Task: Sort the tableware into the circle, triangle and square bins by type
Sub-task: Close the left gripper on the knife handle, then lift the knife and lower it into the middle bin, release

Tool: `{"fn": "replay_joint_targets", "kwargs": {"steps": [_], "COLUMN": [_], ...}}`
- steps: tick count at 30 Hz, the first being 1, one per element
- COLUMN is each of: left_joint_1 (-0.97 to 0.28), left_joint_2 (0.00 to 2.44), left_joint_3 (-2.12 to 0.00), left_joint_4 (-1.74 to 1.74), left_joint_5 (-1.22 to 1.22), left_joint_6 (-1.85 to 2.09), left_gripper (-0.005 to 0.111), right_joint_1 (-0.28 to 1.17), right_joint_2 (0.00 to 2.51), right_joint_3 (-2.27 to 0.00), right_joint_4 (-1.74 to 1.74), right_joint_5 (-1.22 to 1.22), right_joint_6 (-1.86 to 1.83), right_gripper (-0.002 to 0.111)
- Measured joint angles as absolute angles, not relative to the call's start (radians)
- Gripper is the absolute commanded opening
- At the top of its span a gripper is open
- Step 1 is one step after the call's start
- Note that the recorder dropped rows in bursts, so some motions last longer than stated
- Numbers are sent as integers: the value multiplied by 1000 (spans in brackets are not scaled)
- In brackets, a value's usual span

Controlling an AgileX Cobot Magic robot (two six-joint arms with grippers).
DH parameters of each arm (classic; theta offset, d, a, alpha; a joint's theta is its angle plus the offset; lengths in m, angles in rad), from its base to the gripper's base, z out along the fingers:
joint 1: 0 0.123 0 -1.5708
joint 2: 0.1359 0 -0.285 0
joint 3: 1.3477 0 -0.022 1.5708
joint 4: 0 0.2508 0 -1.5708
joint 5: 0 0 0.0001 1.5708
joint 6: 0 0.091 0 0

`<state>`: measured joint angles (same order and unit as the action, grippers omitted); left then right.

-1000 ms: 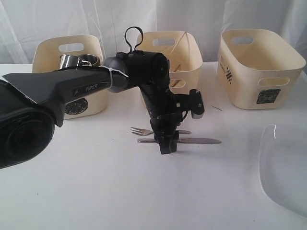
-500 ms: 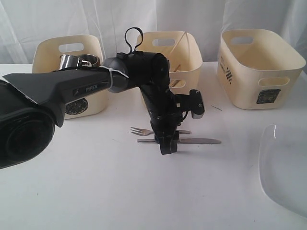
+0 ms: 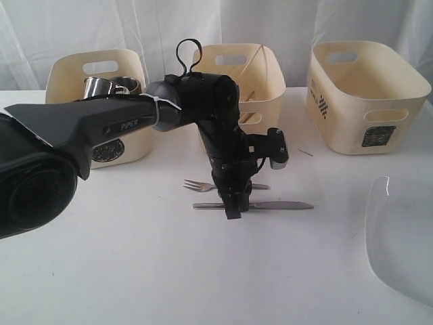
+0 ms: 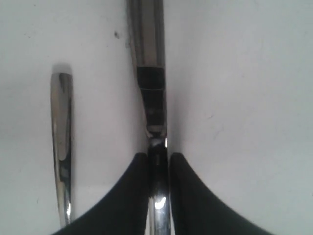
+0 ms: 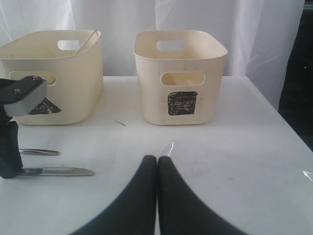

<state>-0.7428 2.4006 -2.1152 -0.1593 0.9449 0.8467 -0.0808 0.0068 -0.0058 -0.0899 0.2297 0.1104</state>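
Observation:
A steel knife (image 3: 284,204) lies flat on the white table, and my left gripper (image 3: 233,211) points down over its handle. In the left wrist view the black fingers (image 4: 132,196) press both sides of the knife (image 4: 146,49), so the gripper (image 4: 158,156) is shut on it. A steel fork (image 3: 196,185) lies just behind, parallel to the knife. My right gripper (image 5: 157,159) is shut, with the thin rim of the clear plate (image 5: 166,148) showing on the table beyond its tips. That plate (image 3: 399,237) shows at the right of the exterior view.
Three cream bins stand at the back. The circle bin (image 3: 101,112) holds steel mugs (image 3: 101,87), the triangle bin (image 3: 260,81) holds a chopstick (image 3: 254,62), and the square bin (image 3: 365,95) is at the right. A tiny splinter (image 3: 306,153) lies between the last two.
The left gripper's fingers have closed onto the knife, and the knife has shifted slightly toward the front of the table. The right gripper and the plate have not moved.

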Motion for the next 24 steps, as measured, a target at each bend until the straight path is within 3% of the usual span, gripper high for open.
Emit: {"fn": "replay_joint_targets", "kwargs": {"steps": [5, 11, 24], "left_joint_1": [-743, -743, -743], "left_joint_2": [2401, 2398, 2363], "left_joint_3": [-2115, -2117, -2112], "left_joint_4": [-159, -187, -202], "left_joint_5": [994, 1118, 1125], "left_joint_6": [847, 816, 764], "left_gripper": [0, 0, 0], "right_joint_1": [-81, -81, -81], "right_joint_2": [7, 7, 7], "right_joint_3": [-6, -6, -6], "right_joint_4": [-90, -90, -90], "right_joint_5": [230, 230, 230], "right_joint_6": [110, 110, 110], "right_gripper": [0, 0, 0]}}
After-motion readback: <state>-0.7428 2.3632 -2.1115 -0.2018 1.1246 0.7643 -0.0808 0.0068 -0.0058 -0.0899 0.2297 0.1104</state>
